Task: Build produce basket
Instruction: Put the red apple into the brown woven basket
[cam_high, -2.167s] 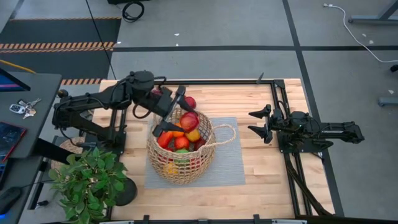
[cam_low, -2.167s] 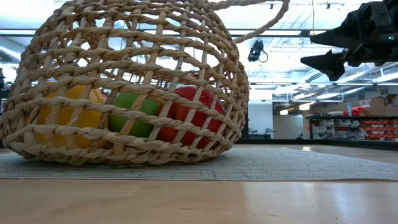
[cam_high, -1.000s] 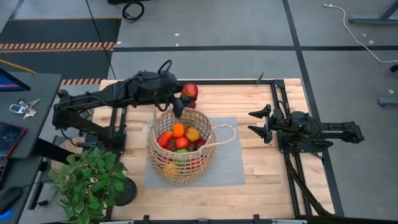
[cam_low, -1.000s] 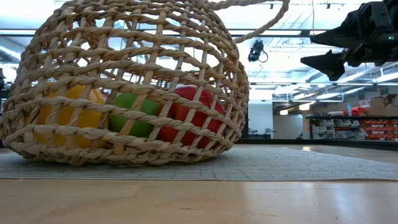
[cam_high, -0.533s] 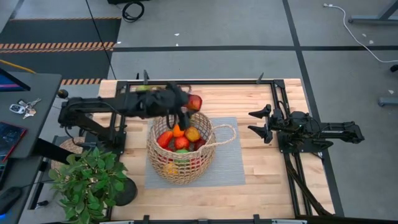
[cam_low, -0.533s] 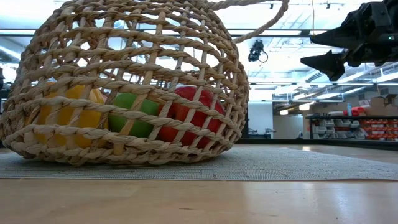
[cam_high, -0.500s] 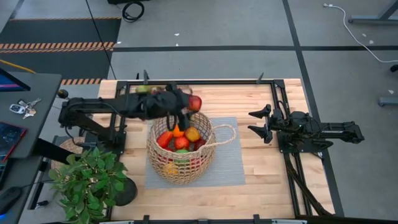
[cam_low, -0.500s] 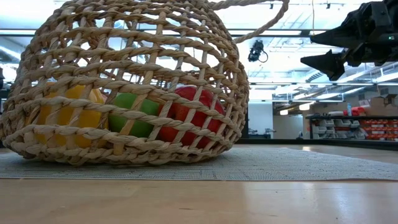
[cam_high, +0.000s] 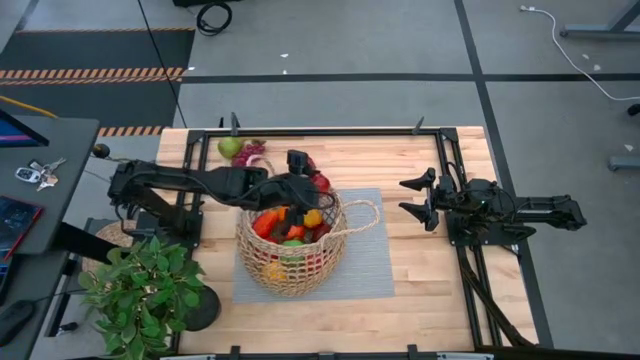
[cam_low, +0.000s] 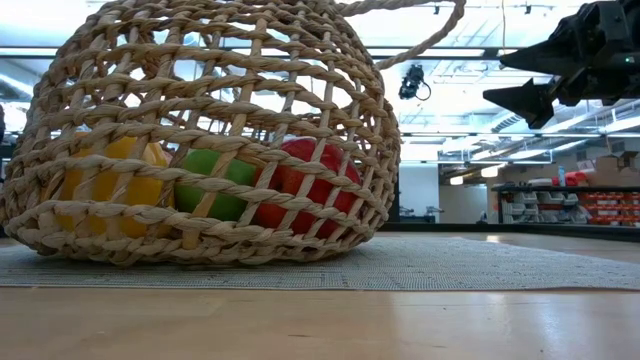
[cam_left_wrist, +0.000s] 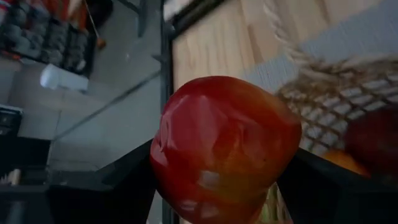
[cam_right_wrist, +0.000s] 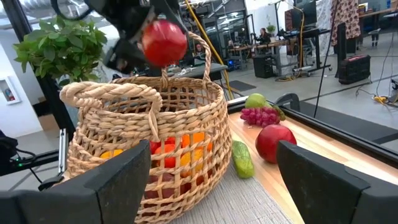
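The tan wicker basket (cam_high: 290, 240) stands on a grey mat (cam_high: 370, 255) and holds several red, orange, yellow and green pieces; it also shows in the low view (cam_low: 200, 140). My left gripper (cam_high: 316, 183) is shut on a red apple (cam_left_wrist: 224, 146), which hangs over the basket's far rim (cam_right_wrist: 165, 42). On the table beyond the basket lie a green pear (cam_high: 231, 148), a purple grape bunch (cam_high: 253, 156), another red apple (cam_right_wrist: 275, 142) and a green cucumber (cam_right_wrist: 242, 158). My right gripper (cam_high: 413, 200) waits open and empty at the right. My left gripper pinches the red apple by its two opposite sides (cam_left_wrist: 163, 155) between its two fingers (cam_left_wrist: 118, 186). The fingers come slanting down from the table's left. The apple is lifted clear, above the basket's far rim.
A leafy potted plant (cam_high: 145, 290) stands at the near left corner. A black metal frame (cam_high: 450, 160) runs along the table's far and right edges. Bare wood lies between the mat and my right arm. The basket's loop handle (cam_high: 362, 215) sticks out toward the right.
My left gripper has carried the red apple from beyond the basket toward the table's near edge and down, toward the basket's far rim. The arm has stretched out lower, which uncovers the pear and grapes behind it. The gripper stays shut on the apple.
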